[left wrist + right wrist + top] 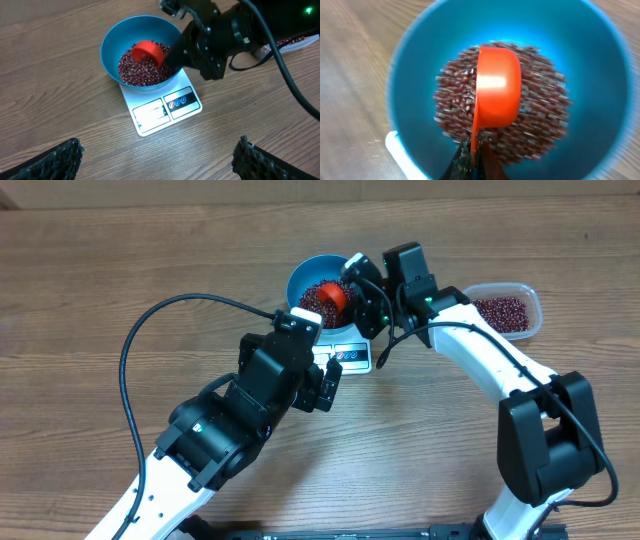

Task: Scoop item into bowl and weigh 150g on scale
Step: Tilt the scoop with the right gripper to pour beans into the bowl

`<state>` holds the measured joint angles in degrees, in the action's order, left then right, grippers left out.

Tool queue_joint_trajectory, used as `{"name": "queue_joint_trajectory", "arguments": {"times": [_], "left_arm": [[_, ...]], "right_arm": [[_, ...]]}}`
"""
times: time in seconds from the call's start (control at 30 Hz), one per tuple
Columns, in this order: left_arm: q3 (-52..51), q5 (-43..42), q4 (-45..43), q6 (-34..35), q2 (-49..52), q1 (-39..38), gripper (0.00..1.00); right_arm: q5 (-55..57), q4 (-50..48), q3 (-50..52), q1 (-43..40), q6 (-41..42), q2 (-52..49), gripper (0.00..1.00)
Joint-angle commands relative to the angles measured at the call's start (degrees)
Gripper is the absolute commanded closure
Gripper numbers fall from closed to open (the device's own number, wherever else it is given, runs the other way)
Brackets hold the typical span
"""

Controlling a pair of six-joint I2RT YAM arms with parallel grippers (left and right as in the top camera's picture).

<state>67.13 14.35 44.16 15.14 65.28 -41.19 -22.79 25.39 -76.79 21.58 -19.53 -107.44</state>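
The blue bowl (303, 278) (111, 40) (592, 60) stands on the white scale (350, 357) (150, 115) and holds a heap of dark red beans (312, 301) (137, 70) (545, 115). A red scoop (333, 297) (150, 51) (496, 85) lies turned over on the beans, its thin handle pinched in my right gripper (355, 288) (474, 155), which is shut on it. My left gripper (330, 388) (160, 155) hovers open over bare wood just in front of the scale, nothing between its fingers (55, 160).
A clear plastic tub (508, 310) (300, 41) with more beans sits at the right of the scale. The right arm (480, 350) reaches over between tub and bowl. A black cable (150, 330) loops at the left.
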Motion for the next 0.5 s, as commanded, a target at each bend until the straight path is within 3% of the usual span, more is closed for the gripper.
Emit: {"name": "queue_joint_trajectory", "arguments": {"times": [0.0, 0.47], "left_arm": [[0.85, -0.04, -0.20, 1.18, 0.28, 0.39, 0.01], [0.85, -0.04, -0.20, 1.18, 0.31, 0.39, 0.01]], "right_arm": [[-6.75, -0.20, -0.48, 0.63, -0.04, 0.00, 0.96], [-9.55, -0.87, -1.95, -0.57, 5.55, 0.04, 0.96]]}}
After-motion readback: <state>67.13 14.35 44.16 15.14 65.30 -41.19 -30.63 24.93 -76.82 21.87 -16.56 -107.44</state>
